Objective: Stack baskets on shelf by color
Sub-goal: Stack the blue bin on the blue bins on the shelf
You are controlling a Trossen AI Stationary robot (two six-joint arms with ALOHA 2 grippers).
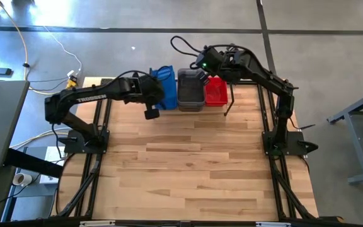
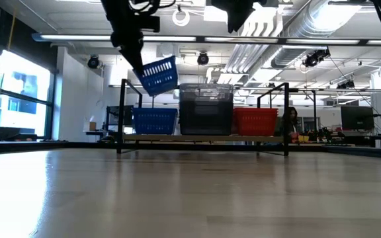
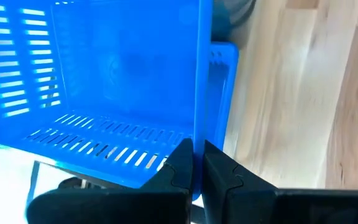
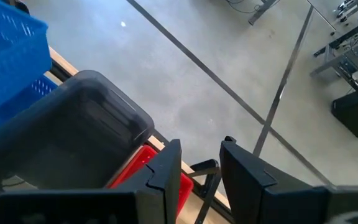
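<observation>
Above shelf, left tool pinches tilted slatted blue basket's rim; right tool parted.

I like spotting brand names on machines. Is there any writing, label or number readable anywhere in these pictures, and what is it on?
"TROSSEN": pale lettering along the left arm, seen from above; small, only just readable.
Blue baskets, grey baskets, red baskets and the shelf: no writing visible.
Screens and signs in the room behind: too small and blurred to read.
</observation>
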